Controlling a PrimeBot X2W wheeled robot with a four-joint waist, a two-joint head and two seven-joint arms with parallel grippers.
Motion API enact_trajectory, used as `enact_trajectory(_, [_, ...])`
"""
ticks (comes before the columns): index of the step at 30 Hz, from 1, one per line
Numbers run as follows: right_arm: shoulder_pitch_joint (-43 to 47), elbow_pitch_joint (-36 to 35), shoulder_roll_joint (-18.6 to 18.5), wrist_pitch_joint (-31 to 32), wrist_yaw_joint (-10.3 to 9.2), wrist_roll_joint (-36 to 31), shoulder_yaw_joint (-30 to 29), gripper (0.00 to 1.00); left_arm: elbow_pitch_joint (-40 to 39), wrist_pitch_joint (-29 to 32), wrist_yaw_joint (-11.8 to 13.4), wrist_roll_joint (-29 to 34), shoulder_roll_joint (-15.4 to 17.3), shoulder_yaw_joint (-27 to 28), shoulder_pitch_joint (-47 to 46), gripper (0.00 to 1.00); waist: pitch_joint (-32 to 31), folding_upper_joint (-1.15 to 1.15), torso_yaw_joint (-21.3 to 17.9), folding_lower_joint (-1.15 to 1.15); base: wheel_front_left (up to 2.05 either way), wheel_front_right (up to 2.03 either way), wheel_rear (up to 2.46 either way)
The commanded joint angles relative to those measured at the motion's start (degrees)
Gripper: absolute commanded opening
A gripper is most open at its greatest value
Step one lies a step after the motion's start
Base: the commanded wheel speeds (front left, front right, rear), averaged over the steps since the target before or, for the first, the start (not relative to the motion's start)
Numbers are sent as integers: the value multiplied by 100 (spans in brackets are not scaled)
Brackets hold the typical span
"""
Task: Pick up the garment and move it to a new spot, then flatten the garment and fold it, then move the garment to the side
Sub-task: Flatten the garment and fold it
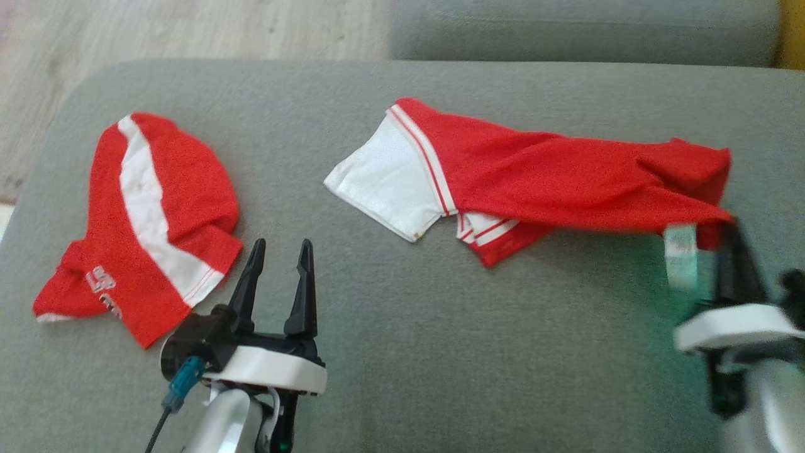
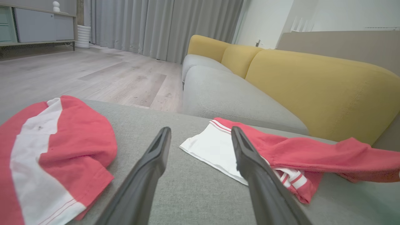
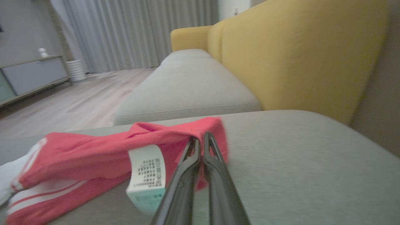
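Note:
The garment (image 1: 553, 176) is a red shirt with a white sleeve, stretched out long across the middle and right of the grey cushion (image 1: 440, 352). My right gripper (image 1: 729, 229) is shut on its right end, where a white care label (image 1: 680, 255) hangs beside the fingers. In the right wrist view the red cloth (image 3: 93, 153) is pinched between the closed tips of the right gripper (image 3: 200, 137), with the label (image 3: 147, 175) to their left. My left gripper (image 1: 282, 245) stands open over bare cushion, short of the white sleeve (image 2: 212, 147); nothing lies between the fingers of the left gripper (image 2: 200, 129).
A second red-and-white garment (image 1: 151, 220) lies crumpled at the cushion's left end, close to my left gripper. Wood floor (image 1: 188, 31) lies beyond the cushion's far-left edge. A further grey seat (image 1: 566, 25) and a yellow sofa back (image 2: 312, 90) stand behind and to the right.

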Motion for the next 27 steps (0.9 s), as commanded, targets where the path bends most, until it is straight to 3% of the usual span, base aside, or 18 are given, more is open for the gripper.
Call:
enact_trajectory(1, [-66,-261,-209,-62,43,-87,-130,0,-202,-46,19,23,18,172,-129,100,-149,0,-200,1,0,0,0])
enact_trajectory(7, [16,-268,-460,95,43,-281,-849,0,-220,-46,50,13,18,130,-101,100,-184,0,-299,1,0,0,0])
enact_trajectory(12, [-100,-253,-394,201,43,-688,-1619,0,-219,-46,37,34,18,180,-74,100,-159,0,-354,1,0,0,0])
enact_trajectory(13, [-139,-249,-346,212,43,-802,-1763,16,-213,-46,32,41,18,198,-72,100,-154,0,-364,1,0,0,0])
enact_trajectory(14, [-180,-254,-295,205,43,-923,-1874,100,-208,-46,27,47,18,218,-72,100,-148,0,-375,1,0,0,0])
enact_trajectory(18, [-281,-284,-96,120,43,-1138,-1729,100,-194,-46,22,48,18,266,-66,100,-165,0,-429,1,0,0,0])
enact_trajectory(27, [101,-1171,63,-58,43,-472,143,100,-292,-46,25,31,18,301,-19,100,-284,0,-587,1,0,0,0])
